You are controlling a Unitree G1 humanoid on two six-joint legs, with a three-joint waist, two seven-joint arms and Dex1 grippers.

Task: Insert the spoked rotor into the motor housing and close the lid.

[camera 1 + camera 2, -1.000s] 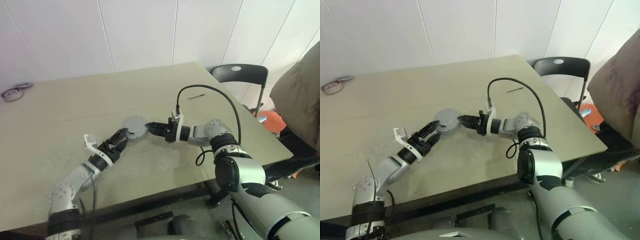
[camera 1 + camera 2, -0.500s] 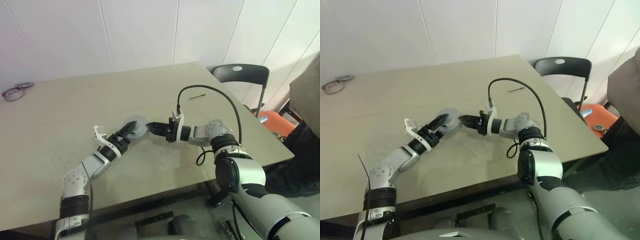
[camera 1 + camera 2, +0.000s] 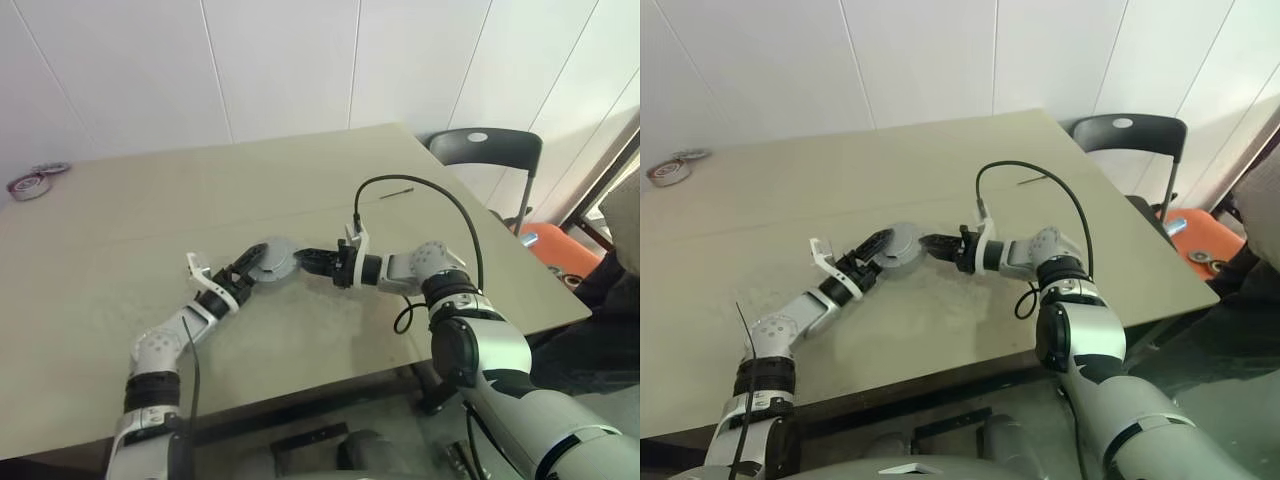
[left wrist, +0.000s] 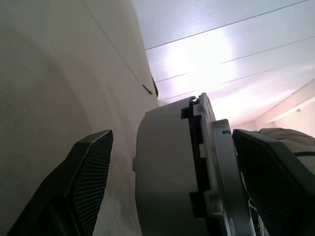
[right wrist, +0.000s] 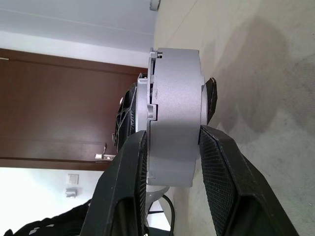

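- The right gripper (image 3: 303,258) is reaching in from the right and clamping the grey round assembly edge-on — one finger (image 5: 222,177) is pressing on the motor housing (image 5: 176,115), the other on the lid side.
- The lid (image 4: 216,172) is sitting closed against the housing, the two forming one thick disc held just above the table (image 3: 120,220), near its middle.
- A dark ribbed finger of the left gripper (image 5: 126,118) is peeking out at the lid side in the right wrist view.
- The left gripper (image 3: 248,270) is standing spread wide around the disc's opposite edge; its fingers (image 4: 88,177) are flanking the assembly without gripping — gaps are showing on both sides.
- A roll of tape (image 3: 27,186) is lying at the table's far left corner.
- A black chair (image 3: 483,150) is standing past the far right corner.
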